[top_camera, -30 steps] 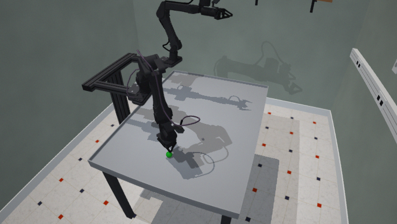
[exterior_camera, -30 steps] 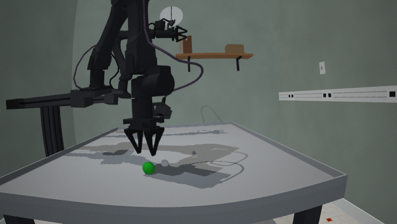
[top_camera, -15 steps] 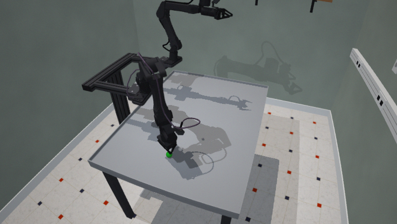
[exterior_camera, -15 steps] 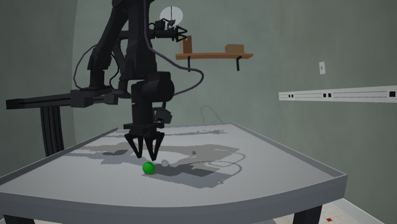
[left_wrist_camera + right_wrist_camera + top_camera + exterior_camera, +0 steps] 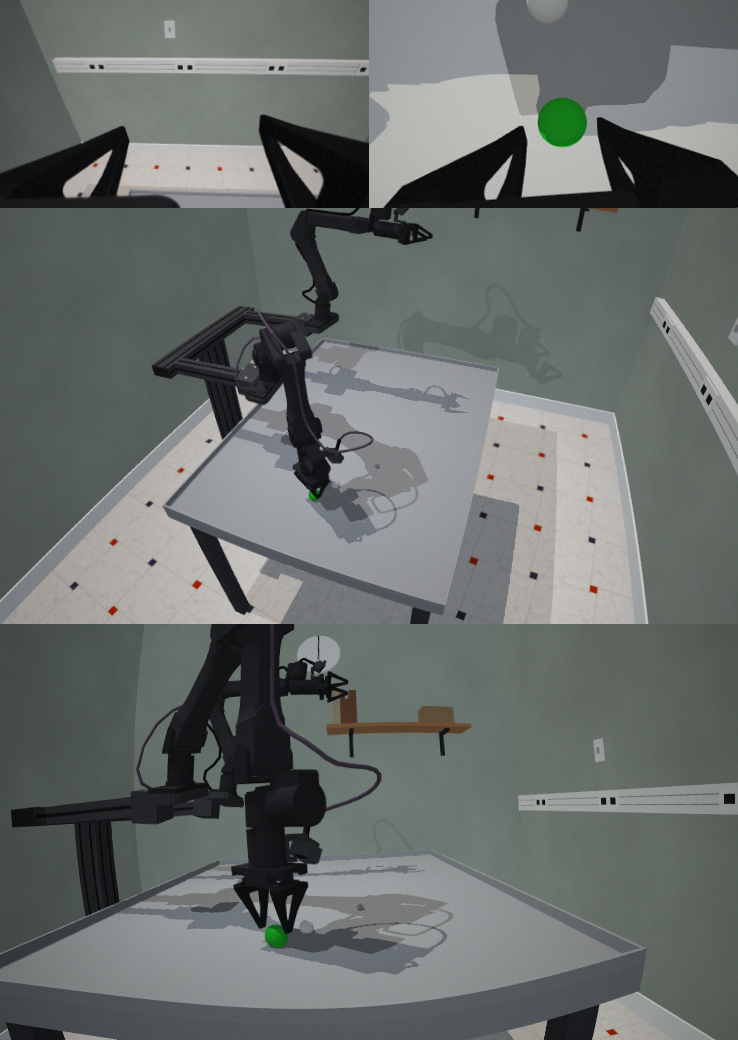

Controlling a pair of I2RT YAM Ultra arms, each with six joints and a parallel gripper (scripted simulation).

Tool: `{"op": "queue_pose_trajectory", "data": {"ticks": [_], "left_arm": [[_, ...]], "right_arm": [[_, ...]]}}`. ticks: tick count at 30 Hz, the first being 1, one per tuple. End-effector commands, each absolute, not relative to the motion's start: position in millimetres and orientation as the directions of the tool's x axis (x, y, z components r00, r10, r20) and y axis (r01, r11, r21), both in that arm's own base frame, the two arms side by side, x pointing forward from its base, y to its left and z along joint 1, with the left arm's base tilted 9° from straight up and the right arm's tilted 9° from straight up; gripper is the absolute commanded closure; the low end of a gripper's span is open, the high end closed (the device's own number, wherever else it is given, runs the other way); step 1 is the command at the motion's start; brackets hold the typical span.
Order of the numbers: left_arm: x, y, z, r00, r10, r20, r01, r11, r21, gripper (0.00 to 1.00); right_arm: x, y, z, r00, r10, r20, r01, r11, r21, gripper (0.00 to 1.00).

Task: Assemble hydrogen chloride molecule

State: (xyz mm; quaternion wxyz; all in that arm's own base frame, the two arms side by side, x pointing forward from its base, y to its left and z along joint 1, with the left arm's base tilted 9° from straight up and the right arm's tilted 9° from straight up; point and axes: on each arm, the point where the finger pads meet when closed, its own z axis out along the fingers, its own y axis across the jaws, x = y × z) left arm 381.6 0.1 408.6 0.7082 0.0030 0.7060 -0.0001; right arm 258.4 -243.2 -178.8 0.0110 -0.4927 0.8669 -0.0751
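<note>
The right gripper (image 5: 321, 495) (image 5: 274, 928) (image 5: 560, 129) is partly open, holding nothing, its fingertips pointing down close above the green ball (image 5: 313, 495) (image 5: 276, 936) (image 5: 562, 123) on the table (image 5: 413, 564) (image 5: 465, 980). Just beside that ball, to its right and a little farther off, sits the white ball (image 5: 334, 485) (image 5: 306, 926) (image 5: 548, 6), the nearest thing in the way. Farther right lies a small grey peg (image 5: 377, 466) (image 5: 360, 907), apart from both balls. Beyond the table's far left part, the left gripper (image 5: 424, 235) (image 5: 343, 687) (image 5: 190, 128) stands wide open and empty, raised well away from the parts.
</note>
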Motion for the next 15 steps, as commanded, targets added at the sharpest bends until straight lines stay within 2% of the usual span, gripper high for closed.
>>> {"op": "queue_pose_trajectory", "data": {"ticks": [1,15], "left_arm": [[373,-3,415,0.012,0.013,-1.0,0.021,1.0,0.013,0.0],[373,-3,415,0.012,0.013,-1.0,0.021,1.0,0.013,0.0]], "right_arm": [[275,-248,-178,-0.511,-0.859,0.048,-0.85,0.495,-0.179,0.46],[276,-254,-196,-0.52,-0.852,0.061,-0.845,0.502,-0.186,0.46]]}}
